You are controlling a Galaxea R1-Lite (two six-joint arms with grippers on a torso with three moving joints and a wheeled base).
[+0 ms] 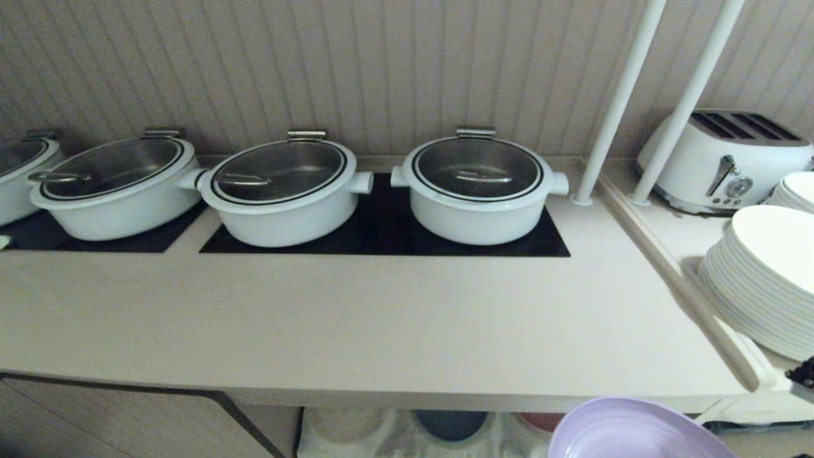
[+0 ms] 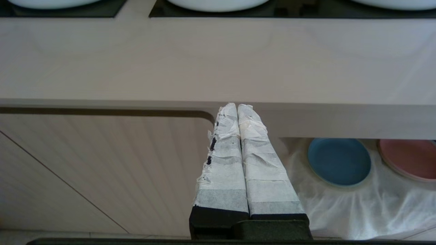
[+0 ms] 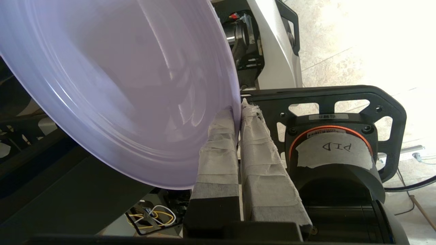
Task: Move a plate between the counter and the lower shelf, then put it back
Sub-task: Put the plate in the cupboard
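Right gripper [image 3: 237, 112] clamps the plate [image 3: 115, 85] by its rim.

Its taped fingers [image 3: 218, 149] are pinched nearly together on the plate's edge, holding the plate in the air, tilted, in front of the counter [image 1: 356, 318] and off the lower shelf [image 2: 357, 204]. The left gripper [image 2: 237, 107] hangs below the counter edge, fingers pressed together, holding nothing.

We see four lidded white pots [image 1: 289, 194] [image 1: 478, 187] [image 1: 117, 187] in a row at the far side, a white toaster [image 1: 725, 159] far right behind two white poles [image 1: 620, 102], stacked white plates [image 1: 763, 273] nearer right, and blue [image 2: 339, 161] and pink [image 2: 408, 158] plates side by side below.
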